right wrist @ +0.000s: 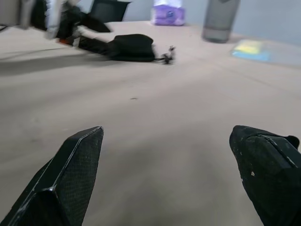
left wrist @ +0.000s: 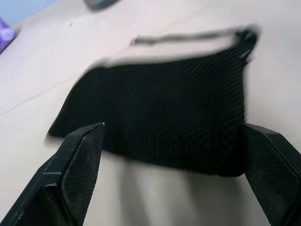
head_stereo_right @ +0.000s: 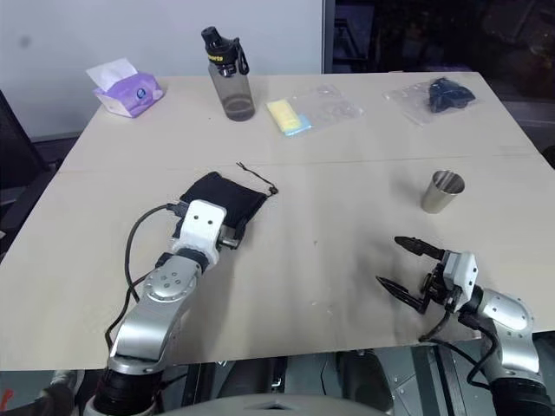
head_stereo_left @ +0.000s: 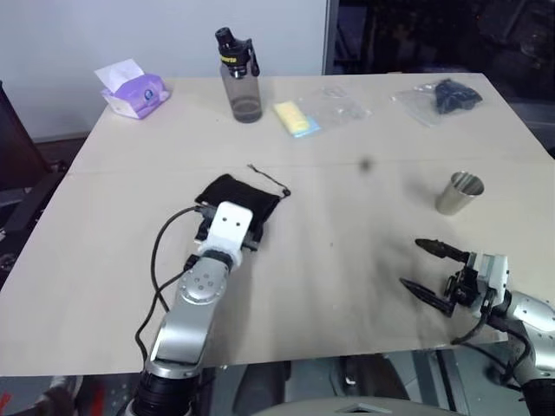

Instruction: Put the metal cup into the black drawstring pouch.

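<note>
Left claw (left wrist: 171, 141) is right over the near end of the small soft black drawstring pouch (head_stereo_left: 243, 198), its two black fingers (left wrist: 77, 165) spread wide and nothing between them but bare fabric just ahead. The pouch lies flat on the pale wooden table (head_stereo_left: 347, 260), its thin black cord (head_stereo_left: 269, 178) trailing off the far corner, away from the claw.

Over on the other side, the right claw (head_stereo_left: 422, 267) hangs low above the tabletop near the front edge, jaws wide apart and empty, pointing across toward the left arm. The small shiny silver metal cup (head_stereo_left: 460, 192) stands upright beyond that claw, further back on the table and slightly to its outer side, well apart from the fingers and well apart from the pouch.

Far beyond both claws, along the back of the table: a purple tissue pack (head_stereo_left: 133, 91), a tall grey translucent bottle with a black cap (head_stereo_left: 240, 78), a clear flat bag with a yellow item (head_stereo_left: 316, 113), and a clear plastic bag with dark contents (head_stereo_left: 440, 98).
</note>
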`<state>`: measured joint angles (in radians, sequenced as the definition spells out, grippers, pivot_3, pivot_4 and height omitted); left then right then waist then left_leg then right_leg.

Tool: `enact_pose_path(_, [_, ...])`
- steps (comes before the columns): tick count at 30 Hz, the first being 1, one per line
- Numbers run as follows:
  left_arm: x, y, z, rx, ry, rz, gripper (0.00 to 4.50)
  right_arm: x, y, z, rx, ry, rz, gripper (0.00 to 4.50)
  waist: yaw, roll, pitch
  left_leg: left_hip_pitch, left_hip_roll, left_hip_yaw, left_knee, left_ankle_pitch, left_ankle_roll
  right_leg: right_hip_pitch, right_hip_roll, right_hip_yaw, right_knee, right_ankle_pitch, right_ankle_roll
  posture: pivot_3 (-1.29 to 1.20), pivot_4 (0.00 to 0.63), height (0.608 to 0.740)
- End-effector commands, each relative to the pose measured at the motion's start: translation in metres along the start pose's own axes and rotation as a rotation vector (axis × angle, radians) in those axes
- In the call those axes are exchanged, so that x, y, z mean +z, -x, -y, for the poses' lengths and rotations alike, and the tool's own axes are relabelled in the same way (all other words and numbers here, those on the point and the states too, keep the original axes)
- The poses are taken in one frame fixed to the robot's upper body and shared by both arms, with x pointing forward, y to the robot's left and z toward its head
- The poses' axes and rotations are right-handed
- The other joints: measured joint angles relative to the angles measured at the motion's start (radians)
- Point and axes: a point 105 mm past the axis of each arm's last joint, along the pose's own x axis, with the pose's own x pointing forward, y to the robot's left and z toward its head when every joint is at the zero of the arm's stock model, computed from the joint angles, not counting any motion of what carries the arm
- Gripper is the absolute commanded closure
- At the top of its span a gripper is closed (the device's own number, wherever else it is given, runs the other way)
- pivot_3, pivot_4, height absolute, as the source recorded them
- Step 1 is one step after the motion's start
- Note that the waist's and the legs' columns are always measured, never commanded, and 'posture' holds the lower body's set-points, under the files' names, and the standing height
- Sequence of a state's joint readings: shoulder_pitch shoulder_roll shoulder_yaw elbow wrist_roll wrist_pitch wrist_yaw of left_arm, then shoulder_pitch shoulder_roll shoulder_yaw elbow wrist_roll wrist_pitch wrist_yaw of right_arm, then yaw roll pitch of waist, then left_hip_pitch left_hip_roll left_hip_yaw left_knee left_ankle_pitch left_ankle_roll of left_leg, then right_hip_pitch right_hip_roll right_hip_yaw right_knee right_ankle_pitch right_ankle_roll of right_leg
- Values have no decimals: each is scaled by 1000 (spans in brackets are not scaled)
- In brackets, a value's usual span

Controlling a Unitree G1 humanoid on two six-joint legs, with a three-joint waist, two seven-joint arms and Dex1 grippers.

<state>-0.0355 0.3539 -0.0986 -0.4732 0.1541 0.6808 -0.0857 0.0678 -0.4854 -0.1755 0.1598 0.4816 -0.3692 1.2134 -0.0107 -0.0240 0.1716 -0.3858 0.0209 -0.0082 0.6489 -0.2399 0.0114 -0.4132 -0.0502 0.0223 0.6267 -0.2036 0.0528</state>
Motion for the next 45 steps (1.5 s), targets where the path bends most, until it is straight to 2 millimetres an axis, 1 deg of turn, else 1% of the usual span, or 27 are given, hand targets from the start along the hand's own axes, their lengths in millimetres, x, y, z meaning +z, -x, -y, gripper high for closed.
enact_pose_path(1, [11,-3,-16,60,-35,46,76,8,4,7,-31,57,18,0,1,0,0,0,0,0,0,0,0,0,0,0,0,0,0,0,150,740])
enact_pose_path(3, [13,-4,-17,61,-40,61,76,8,4,8,-33,57,16,0,3,0,0,0,0,0,0,0,0,0,0,0,0,0,0,0,150,740])
enact_pose_path(4, [13,-4,-17,57,-36,65,300,8,4,8,-36,59,16,0,2,0,0,0,0,0,0,0,0,0,0,0,0,0,0,0,150,740])
enact_pose_path(5, [14,-5,-15,46,-39,74,616,8,5,9,-41,62,16,0,2,0,0,0,0,0,0,0,0,0,0,0,0,0,0,0,150,740])
enact_pose_path(6, [14,-5,-14,37,-44,79,720,8,5,10,-50,64,18,0,2,0,0,0,0,0,0,0,0,0,0,0,0,0,0,0,150,740])
enact_pose_path(7, [14,-6,-13,28,-53,82,1254,9,5,11,-56,66,20,0,2,0,0,0,0,0,0,0,0,0,0,0,0,0,0,0,150,740])
enact_pose_path(9, [14,-7,-10,16,-89,85,1628,9,6,14,-74,74,20,0,2,0,0,0,0,0,0,0,0,0,0,0,0,0,0,0,150,740])
enact_pose_path(10, [13,-8,-9,10,-93,84,2245,10,6,15,-84,83,23,0,1,0,0,0,0,0,0,0,0,0,0,0,0,0,0,0,150,740])
enact_pose_path(11, [12,-8,-9,3,-96,85,2535,11,5,17,-94,92,26,0,1,0,0,0,0,0,0,0,0,0,0,0,0,0,0,0,150,740])
enact_pose_path(15, [13,-8,-3,-35,-54,104,4442,15,5,21,-126,112,30,0,2,0,0,0,0,0,0,0,0,0,0,0,0,0,0,0,150,740])
enact_pose_path(18, [10,-9,2,-70,-14,97,4442,19,4,23,-132,127,17,0,2,0,0,0,0,0,0,0,0,0,0,0,0,0,0,0,150,740])
enact_pose_path(21, [14,-9,6,-101,48,105,4442,28,1,33,-169,163,11,0,1,0,0,0,0,1,0,0,0,0,0,0,0,0,0,0,150,740])
enact_pose_path(23, [20,-11,4,-98,96,115,4442,33,-4,46,-213,173,-27,0,0,0,0,0,0,1,0,0,0,0,0,1,0,0,0,0,150,740])
enact_pose_path(26, [38,-15,6,-109,187,155,4442,53,-13,70,-298,287,-53,0,0,0,0,0,0,1,1,0,0,0,0,1,1,0,0,0,150,740])
enact_pose_path(27, [44,-15,7,-118,218,167,4442,60,-16,75,-316,319,-57,0,1,0,0,0,0,0,1,0,0,0,0,1,1,0,0,0,150,740])
enact_pose_path(29, [53,-15,9,-137,261,185,4442,65,-19,80,-320,373,-93,0,2,0,0,0,-1,0,1,0,0,0,0,0,1,0,0,0,150,740])
enact_pose_path(31, [60,-14,14,-173,277,210,4442,64,-19,84,-311,436,-163,0,3,0,0,-1,-1,0,1,0,0,0,0,0,1,1,-1,0,150,740])
enact_pose_path(32, [62,-13,15,-186,277,218,4442,63,-18,87,-318,441,-189,0,3,0,0,-1,-1,-1,1,0,0,0,0,0,0,4,-1,0,150,740])
enact_pose_path(35, [61,-12,18,-194,281,212,4442,62,-11,108,-377,455,-342,0,3,0,0,-3,-1,0,1,0,0,0,0,0,-1,5,0,0,150,740])
enact_pose_path(39, [60,-12,24,-214,282,208,4442,59,-11,121,-361,443,-489,0,-1,0,0,-2,-2,0,2,0,0,0,-1,1,-1,3,-4,0,150,740])
enact_pose_path(41, [60,-12,26,-221,277,209,4442,59,-12,121,-332,425,-538,0,-1,0,0,-1,-2,0,2,0,0,0,0,1,0,3,-4,0,150,740])
enact_pose_path(44, [59,-11,26,-220,273,206,4442,54,-11,113,-235,422,-622,0,0,0,0,-1,-2,-1,2,0,0,0,0,0,1,2,-3,0,150,740])
enact_pose_path(45, [58,-11,25,-216,274,203,4484,52,-10,110,-203,416,-650,246,0,0,0,-2,-2,-1,2,0,0,0,0,0,0,2,-3,0,150,740])
